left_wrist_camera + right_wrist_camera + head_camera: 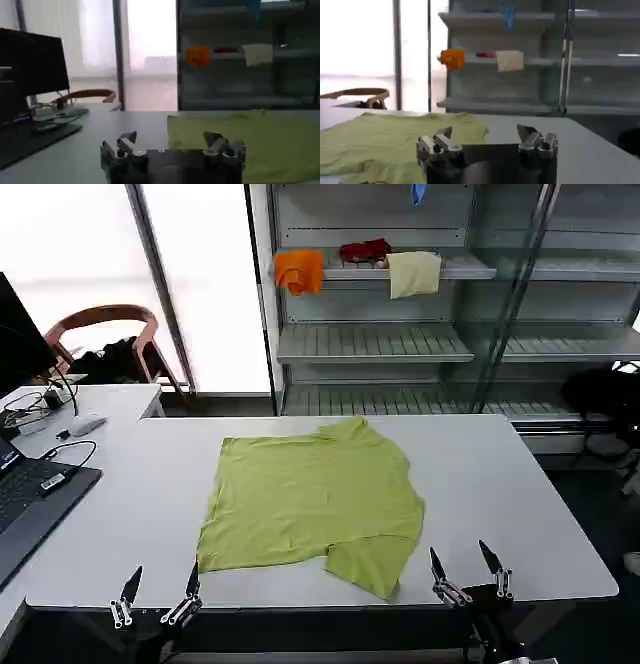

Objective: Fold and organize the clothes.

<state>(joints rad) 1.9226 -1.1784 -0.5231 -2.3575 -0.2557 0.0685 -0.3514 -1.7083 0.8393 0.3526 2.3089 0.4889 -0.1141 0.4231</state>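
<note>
Left hand (156, 595) sits at the near counter edge, about 7 o'clock from the shirt, fingers spread apart, holding nothing. Right hand (468, 573) sits at the near edge about 5 o'clock, fingers likewise apart and empty. Neither touches the fabric.

The shirt (312, 497) lies spread on the counter (500, 484), centre, mostly flat. One sleeve or corner at 5 o'clock is turned and juts toward the near edge, just beside the right hand; the collar end at 12 o'clock is rumpled.

Risks, as judged:
- Thin soft fabric: a pinch may catch one layer only, or both where one is wanted, and give a skewed fold.
- The turned corner at 5 o'clock may be folded in as it lies, locking a crease.
- Uneven pull between the two hands would drag the whole shirt instead of lifting an edge.
- A low approach may scrape the fingertips on the counter.

Surroundings: a laptop (30, 504) with cables and a mouse (85, 424) lie at 9 o'clock, well apart from the shirt; a wide leftward sweep could snag them. A chair (105, 334) stands at 10 o'clock. Shelving (400, 344) behind at 12 o'clock carries an orange cloth (299, 271) and a cream cloth (414, 273), out of the work. Nothing lies on the shirt.
</note>
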